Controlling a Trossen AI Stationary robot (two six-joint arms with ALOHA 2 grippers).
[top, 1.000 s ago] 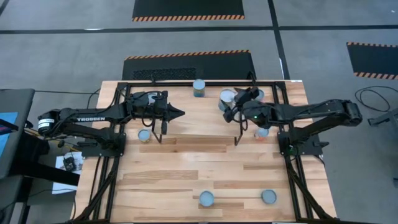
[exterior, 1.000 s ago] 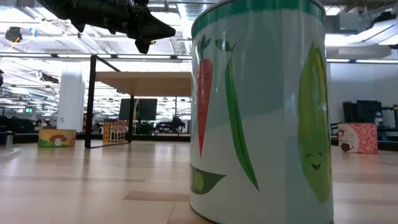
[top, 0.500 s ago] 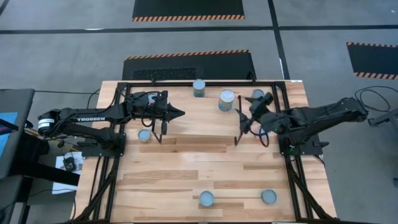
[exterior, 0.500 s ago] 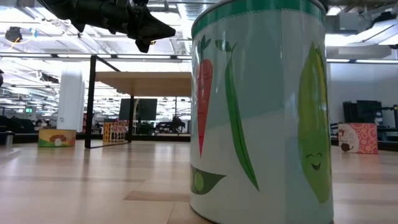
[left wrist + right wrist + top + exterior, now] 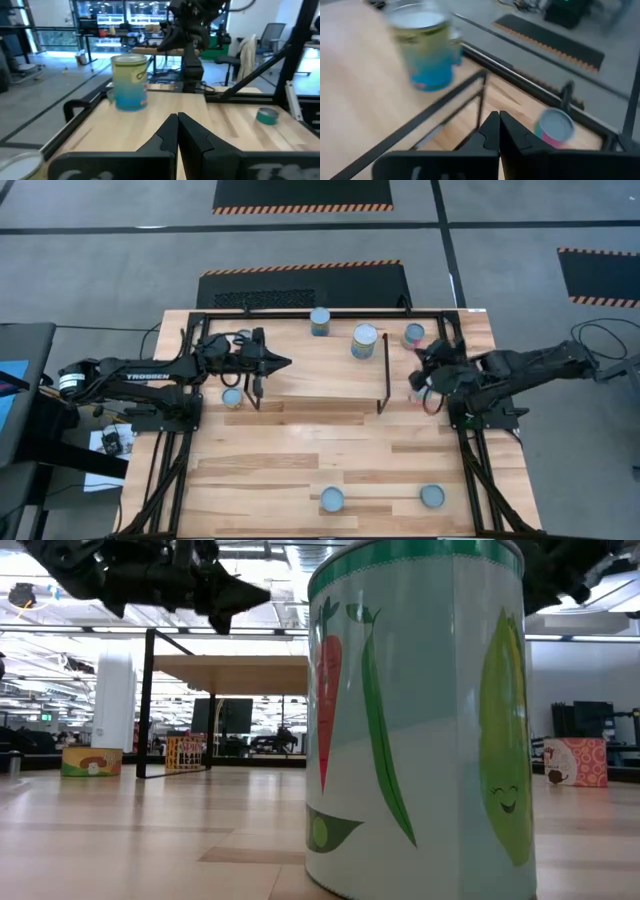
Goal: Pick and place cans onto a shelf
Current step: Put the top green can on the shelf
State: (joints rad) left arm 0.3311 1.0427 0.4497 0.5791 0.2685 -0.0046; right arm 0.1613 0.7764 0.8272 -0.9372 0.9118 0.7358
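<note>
you have six cans in plain view, two upper centre (image 5: 320,321) (image 5: 364,340), one upper right (image 5: 414,335), one centre left (image 5: 232,397), two along the bottom (image 5: 331,500) (image 5: 432,496), one shelf (image 5: 310,380), two arms, left arm (image 5: 130,370), right arm (image 5: 530,365)

Pale wood shelf (image 5: 310,365), glossy-labelled cans (image 5: 415,715)

The shelf (image 5: 318,368) carries one can (image 5: 364,340); the wood-plank table (image 5: 300,470) holds several more.

Open lab hall; hazard-striped floor mats (image 5: 302,194), desks.
</note>
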